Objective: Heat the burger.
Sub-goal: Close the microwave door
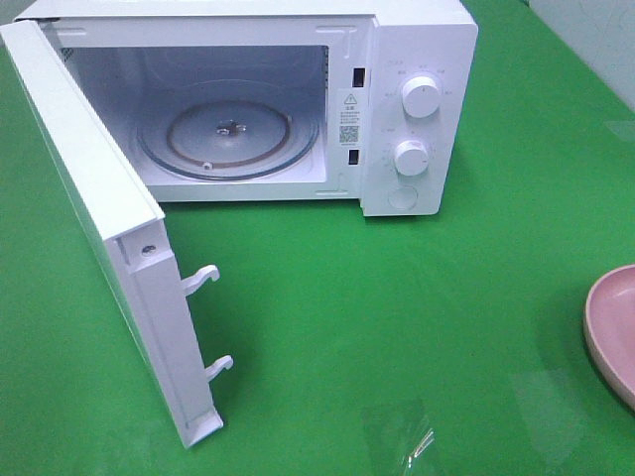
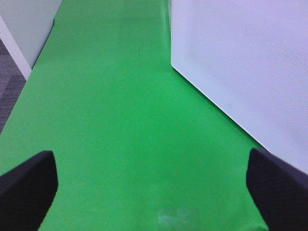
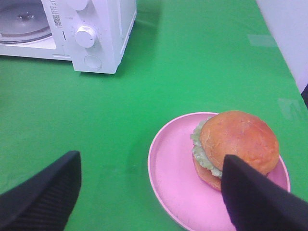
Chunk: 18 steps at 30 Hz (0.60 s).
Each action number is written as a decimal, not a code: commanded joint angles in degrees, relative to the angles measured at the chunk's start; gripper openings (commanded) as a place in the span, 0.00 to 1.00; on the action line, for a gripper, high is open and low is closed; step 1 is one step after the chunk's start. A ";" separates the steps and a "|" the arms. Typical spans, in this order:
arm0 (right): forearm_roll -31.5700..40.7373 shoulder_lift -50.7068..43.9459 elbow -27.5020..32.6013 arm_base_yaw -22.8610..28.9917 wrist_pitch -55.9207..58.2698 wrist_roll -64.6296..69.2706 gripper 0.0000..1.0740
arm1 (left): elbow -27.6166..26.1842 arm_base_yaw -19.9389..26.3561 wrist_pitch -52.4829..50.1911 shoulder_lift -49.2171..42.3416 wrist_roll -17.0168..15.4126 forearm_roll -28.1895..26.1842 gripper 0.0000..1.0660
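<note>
The green worktop (image 1: 397,327) carries a white microwave (image 1: 417,59) at its far side, left of the middle. Its door (image 1: 109,248) stands swung wide open toward the near left, with two white latch hooks (image 1: 203,281) jutting from its free edge. Inside the open cavity lies a round glass turntable (image 1: 230,134), bare. On the panel at the microwave's right side sit two round white knobs (image 1: 422,97), one above the other, with a round button below them.

The left tool (image 2: 154,192) hovers over bare green worktop just beside the outer face of the open door, its two dark fingers (image 2: 26,185) spread wide with nothing between them.

At the right edge of the high view, a pink plate (image 1: 613,327) shows only in part, on the near right of the worktop, well apart from the microwave. The burger (image 3: 236,147) sits on that plate, toward its right side, with green lettuce frilling out under the glossy brown top bun. The right tool (image 3: 151,192) hangs above the near side of the plate, its fingers (image 3: 45,192) spread wide and holding nothing; one finger overlaps the burger's near edge in the wrist view, and I cannot tell whether it touches.
</note>
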 commanded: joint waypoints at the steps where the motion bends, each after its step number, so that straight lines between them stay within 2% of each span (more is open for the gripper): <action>1: 0.29 -1.60 0.17 -0.34 -0.69 -0.80 0.71 | 0.11 0.11 -0.80 -0.34 -0.17 -0.40 0.94; 18: 0.29 -1.60 0.17 -0.34 -0.69 -0.80 0.71 | 0.11 0.11 -0.80 -0.34 -0.17 -0.40 0.94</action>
